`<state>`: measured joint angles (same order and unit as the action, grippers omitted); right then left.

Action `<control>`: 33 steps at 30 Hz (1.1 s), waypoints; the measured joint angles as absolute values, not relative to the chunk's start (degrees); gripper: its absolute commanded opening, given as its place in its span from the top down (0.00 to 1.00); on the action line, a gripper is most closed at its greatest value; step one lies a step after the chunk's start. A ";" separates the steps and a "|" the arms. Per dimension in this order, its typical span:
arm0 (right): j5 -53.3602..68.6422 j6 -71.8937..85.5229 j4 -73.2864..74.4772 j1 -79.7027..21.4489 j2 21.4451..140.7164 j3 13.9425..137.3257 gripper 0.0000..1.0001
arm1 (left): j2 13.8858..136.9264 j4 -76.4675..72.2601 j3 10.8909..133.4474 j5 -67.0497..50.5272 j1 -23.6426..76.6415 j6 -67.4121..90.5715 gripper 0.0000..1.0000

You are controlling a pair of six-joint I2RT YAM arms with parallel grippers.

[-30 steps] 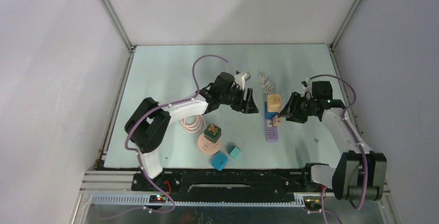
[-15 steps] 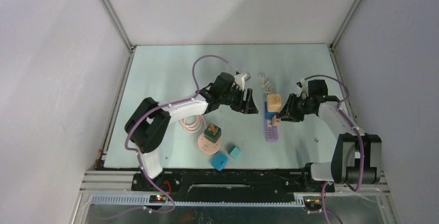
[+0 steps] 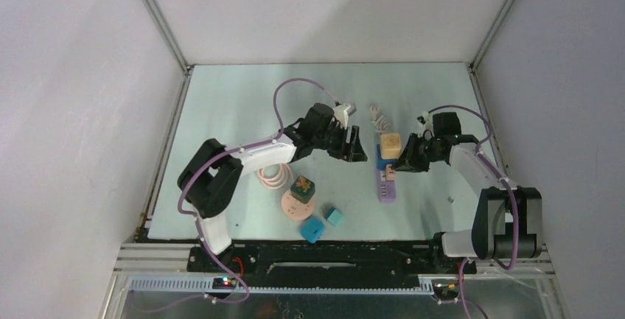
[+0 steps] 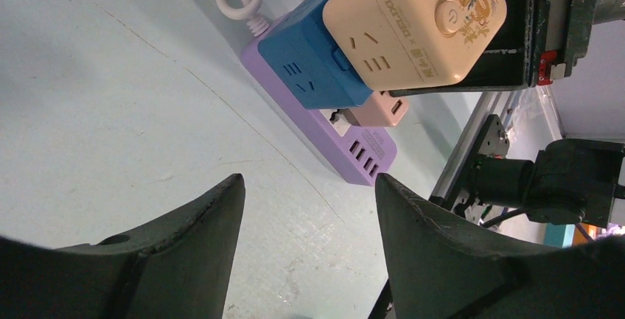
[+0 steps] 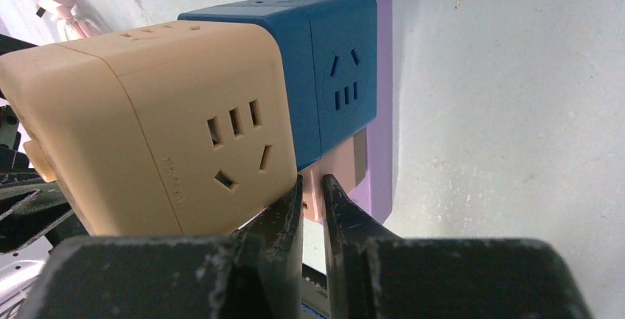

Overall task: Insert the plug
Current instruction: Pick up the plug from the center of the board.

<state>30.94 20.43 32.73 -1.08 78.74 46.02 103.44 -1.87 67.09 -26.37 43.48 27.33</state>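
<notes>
The right gripper (image 5: 311, 183) is clenched nearly tight, tips touching the pink plug (image 5: 345, 166), apparently seated in the purple power strip (image 5: 379, 113). The left gripper (image 4: 309, 186) hangs released at the strip's 9 o'clock.

Held the left arm (image 3: 254, 153) stretched from the near left corner toward the middle of the desk, left gripper (image 4: 308, 186) spread wide, low over the surface. Kept the right arm (image 3: 479, 172) bent inward from the near right corner, right gripper (image 5: 312, 186) pinched nearly closed, a sliver between its fingers.
</notes>
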 measured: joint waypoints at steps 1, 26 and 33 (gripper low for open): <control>30.79 20.58 32.71 -1.17 78.74 46.02 0.86 | 103.44 -1.80 67.09 -26.11 43.46 27.33 0.30; 25.28 19.29 52.14 -5.43 54.81 50.41 0.08 | 60.90 12.51 44.93 -24.25 46.48 1.56 0.15; 25.78 18.98 53.56 -4.62 53.84 50.13 0.07 | 61.67 13.34 37.52 -25.47 57.65 -13.80 0.14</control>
<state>25.78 18.98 53.56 -4.62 53.84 50.13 61.67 13.34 37.52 -25.47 57.65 -13.80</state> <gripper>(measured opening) 0.925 0.863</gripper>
